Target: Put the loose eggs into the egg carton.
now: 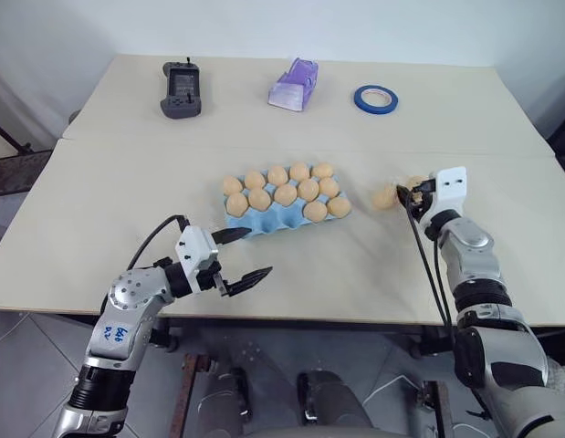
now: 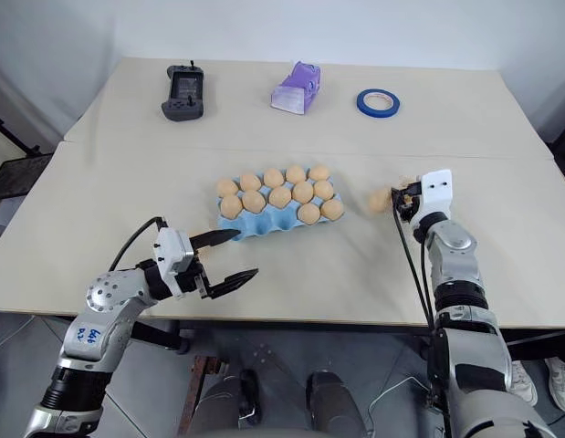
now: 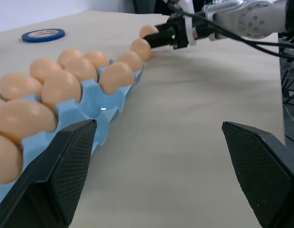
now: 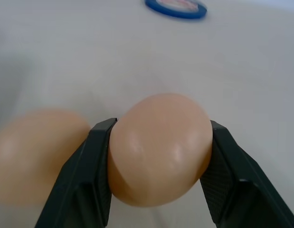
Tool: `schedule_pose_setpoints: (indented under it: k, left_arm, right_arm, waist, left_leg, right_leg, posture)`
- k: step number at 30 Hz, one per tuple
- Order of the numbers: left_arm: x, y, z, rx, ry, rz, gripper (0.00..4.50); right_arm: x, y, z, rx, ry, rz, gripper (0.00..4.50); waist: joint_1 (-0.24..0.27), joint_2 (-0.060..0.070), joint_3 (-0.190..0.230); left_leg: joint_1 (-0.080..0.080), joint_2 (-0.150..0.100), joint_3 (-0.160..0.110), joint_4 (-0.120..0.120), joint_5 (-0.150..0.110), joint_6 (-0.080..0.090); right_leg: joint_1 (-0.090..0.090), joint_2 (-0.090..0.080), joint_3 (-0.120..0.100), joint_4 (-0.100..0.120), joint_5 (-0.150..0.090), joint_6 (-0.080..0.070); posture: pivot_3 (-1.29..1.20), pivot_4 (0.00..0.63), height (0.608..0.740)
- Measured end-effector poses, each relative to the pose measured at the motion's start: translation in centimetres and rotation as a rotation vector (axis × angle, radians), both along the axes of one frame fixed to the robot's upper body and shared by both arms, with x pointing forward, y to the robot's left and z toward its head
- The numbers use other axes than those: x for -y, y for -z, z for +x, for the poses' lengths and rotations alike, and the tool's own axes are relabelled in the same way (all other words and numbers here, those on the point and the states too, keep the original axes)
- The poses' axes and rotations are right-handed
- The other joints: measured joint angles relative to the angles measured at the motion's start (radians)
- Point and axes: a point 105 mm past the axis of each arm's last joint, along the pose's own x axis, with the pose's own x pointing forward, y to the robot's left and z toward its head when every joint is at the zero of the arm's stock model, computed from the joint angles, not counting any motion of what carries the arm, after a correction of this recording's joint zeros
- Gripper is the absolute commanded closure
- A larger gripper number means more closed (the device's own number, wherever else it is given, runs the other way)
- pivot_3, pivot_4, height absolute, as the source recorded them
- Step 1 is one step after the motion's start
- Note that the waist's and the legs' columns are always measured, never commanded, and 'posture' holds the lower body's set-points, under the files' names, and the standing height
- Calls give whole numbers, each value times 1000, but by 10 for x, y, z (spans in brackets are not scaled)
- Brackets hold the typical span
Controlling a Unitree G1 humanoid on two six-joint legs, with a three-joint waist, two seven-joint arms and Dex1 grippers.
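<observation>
The right claw grips one egg beside another egg on the counter, while the left claw gapes open near the carton.

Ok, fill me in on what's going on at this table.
The robot is loading eggs into the blue egg carton, which already holds twelve. Its right gripper has closed on one loose egg to the right of the carton, with another loose egg lying beside it on the table. The left gripper hovers open in front of the carton, holding nothing.
</observation>
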Motion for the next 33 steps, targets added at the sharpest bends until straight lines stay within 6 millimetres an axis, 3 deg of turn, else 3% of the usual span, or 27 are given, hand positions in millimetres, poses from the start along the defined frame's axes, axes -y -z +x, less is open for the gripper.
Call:
schedule_pose_setpoints:
  k: [4, 7, 10, 13, 18, 24, 25, 30, 33]
  left_arm:
    - [-10, 7, -3, -22, -35, 6, 0]
    - [-19, 11, -5, -34, -69, 18, 0]
    - [-24, 11, -6, -36, -94, 17, 0]
    - [-30, 12, -7, -34, -122, 20, 0]
    - [-39, 12, -12, -29, -170, 21, 0]
    - [-40, 10, -15, -20, -192, 18, 0]
    - [-40, 10, -15, -18, -191, 18, 0]
    - [-38, 7, -16, -5, -187, 17, 0]
    - [-38, 7, -16, -9, -186, 18, 0]
  right_arm:
    - [-25, -39, -5, 123, -130, -18, 2462]
    - [-71, -54, -14, 155, -331, -27, 2462]
    - [-116, -50, -22, 115, -499, -58, 2462]
    - [-148, -41, -28, 62, -600, -63, 2462]
    - [-203, -12, -45, -23, -756, -81, 2462]
    - [-207, -1, -49, -62, -784, -117, 2462]
    - [-208, 0, -50, -64, -790, -121, 1769]
    - [-212, -2, -54, -58, -810, -128, 168]
    - [-208, -4, -56, -52, -806, -129, 24]
  waist:
    - [0, 0, 0]
    - [-4, 0, 0]
    - [-1, 0, 0]
    - [3, 0, 0]
    - [0, 0, 0]
    - [1, 0, 0]
    - [0, 0, 0]
    - [0, 0, 0]
    - [0, 0, 0]
  left_leg:
    - [0, 1, 0, -1, 0, 0]
    - [0, 2, 0, -1, -1, 0]
    - [0, 2, 0, -2, -1, 0]
    - [-3, 1, 0, -2, -1, -1]
    - [-4, 1, 0, -3, -1, -1]
    - [-5, 1, 0, -3, -1, -1]
    - [-5, 1, 0, -3, -1, -1]
    - [-4, 1, 0, -4, -1, -1]
    - [-5, 1, 0, -4, -2, -1]
  right_leg:
    - [-1, 0, 0, 0, 0, 0]
    - [-1, 1, 0, 2, 0, -1]
    - [-3, 0, 0, 3, -1, -2]
    - [-4, -1, -1, 2, -1, -2]
    - [-6, -1, -1, 2, -1, -3]
    - [-6, -2, -2, 1, -2, -3]
    - [-6, -2, -2, 1, -2, -3]
    - [-6, -2, -2, 1, -2, -4]
    - [-6, -2, -2, 1, -2, -4]
  posture:
    - [0, 150, 740]
    - [0, 150, 740]
    - [0, 150, 740]
    - [0, 150, 740]
    - [0, 150, 740]
    - [0, 150, 740]
    - [0, 150, 740]
    - [0, 150, 740]
    - [0, 150, 740]
